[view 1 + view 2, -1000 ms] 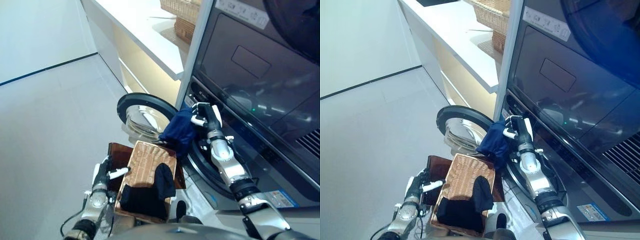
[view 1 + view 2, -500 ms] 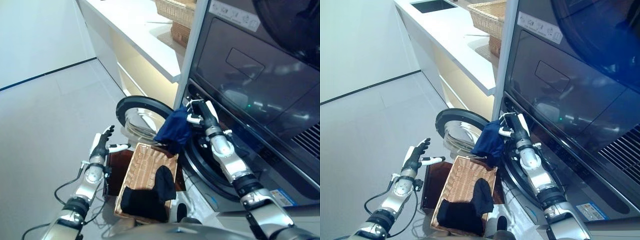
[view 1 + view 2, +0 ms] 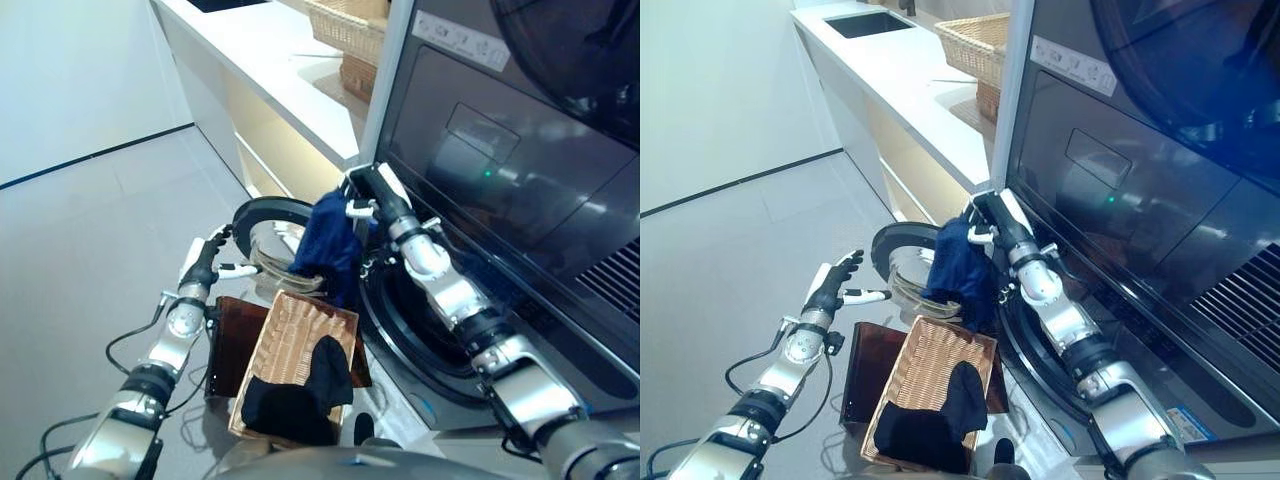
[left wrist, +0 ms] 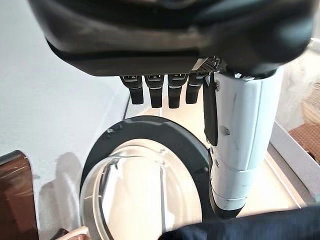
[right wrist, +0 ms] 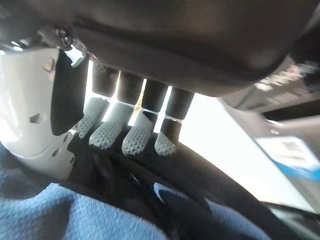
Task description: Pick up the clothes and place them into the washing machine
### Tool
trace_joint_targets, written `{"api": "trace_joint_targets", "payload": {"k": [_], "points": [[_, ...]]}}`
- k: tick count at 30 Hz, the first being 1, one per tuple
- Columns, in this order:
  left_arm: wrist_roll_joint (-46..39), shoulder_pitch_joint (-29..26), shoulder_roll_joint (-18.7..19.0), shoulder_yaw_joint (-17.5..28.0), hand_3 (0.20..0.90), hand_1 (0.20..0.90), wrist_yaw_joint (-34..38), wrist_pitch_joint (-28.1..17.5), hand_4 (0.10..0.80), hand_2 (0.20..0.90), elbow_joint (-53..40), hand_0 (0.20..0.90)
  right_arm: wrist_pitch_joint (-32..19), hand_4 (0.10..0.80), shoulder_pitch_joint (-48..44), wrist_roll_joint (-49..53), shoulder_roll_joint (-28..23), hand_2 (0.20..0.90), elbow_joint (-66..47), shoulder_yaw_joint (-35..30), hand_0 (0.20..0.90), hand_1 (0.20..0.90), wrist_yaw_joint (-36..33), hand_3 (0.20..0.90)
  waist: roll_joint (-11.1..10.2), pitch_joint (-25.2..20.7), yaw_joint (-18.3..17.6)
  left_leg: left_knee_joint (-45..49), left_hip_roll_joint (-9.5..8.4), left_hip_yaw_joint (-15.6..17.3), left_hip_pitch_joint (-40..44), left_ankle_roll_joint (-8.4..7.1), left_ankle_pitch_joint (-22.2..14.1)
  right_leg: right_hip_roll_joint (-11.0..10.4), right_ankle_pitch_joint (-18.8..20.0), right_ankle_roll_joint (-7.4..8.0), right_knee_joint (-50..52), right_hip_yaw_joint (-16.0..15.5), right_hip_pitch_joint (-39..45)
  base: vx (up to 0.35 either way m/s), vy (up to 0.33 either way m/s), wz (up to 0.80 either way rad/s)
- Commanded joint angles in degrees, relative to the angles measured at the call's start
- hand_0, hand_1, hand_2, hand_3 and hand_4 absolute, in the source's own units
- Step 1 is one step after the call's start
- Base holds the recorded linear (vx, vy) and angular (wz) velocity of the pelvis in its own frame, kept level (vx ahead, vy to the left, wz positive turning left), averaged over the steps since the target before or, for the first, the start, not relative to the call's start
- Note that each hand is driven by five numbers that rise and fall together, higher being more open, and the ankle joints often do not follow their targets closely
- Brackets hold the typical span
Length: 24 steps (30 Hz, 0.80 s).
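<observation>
Two hands are up at once. On the left, the left hand (image 3: 203, 268) hangs over the floor near the open round door (image 3: 268, 232), its fingers straight and spread, holding nothing. Below and to its right, a wicker basket (image 3: 295, 340) sits on a dark brown tray (image 3: 232, 340), with black clothes (image 3: 300, 390) heaped at its near end. Further right, the right hand (image 3: 992, 222) has its fingers curled round a dark blue garment (image 3: 960, 272), which dangles in loose folds above the far end of the basket, just beside the washing machine (image 3: 500, 200).

My guess is the carrying step is in hand: one piece lifted, not yet inside. Next, the right hand would need to swing the cloth higher and leftward, toward the left hand.

That blue piece looks soft and limp, bunched at the grip; the black ones remain for later.
</observation>
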Motion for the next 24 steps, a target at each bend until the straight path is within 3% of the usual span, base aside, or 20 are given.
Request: {"api": "trace_joint_targets", "payload": {"k": [1,24], "points": [[0.4,-7.9,3.3,-4.6,0.900,0.900,1.0,-3.2,0.800,0.900,-0.5,0.900,-3.6,0.300,-9.5,2.6,2.4,0.200,1.1,0.1,0.200,0.200,-1.3,0.200,-1.8,-9.3,0.2,0.2,-0.44,0.5,-0.9,-2.93,-2.9,-3.4,-3.4,2.61,4.6,0.1,-1.6,0.000,0.000,0.00],[-1.8,-16.7,1.5,-8.1,0.900,0.900,1.0,-1.5,0.800,0.900,0.9,0.900,-2.5,0.300,-19.3,5.5,2.2,0.200,3.4,1.8,0.200,0.200,-2.3,0.200,-1.9,-10.4,-0.4,0.2,-0.25,0.4,-0.2,-2.94,-2.9,-3.1,-3.9,2.27,4.9,-0.2,-0.9,0.000,0.000,0.00]]}}
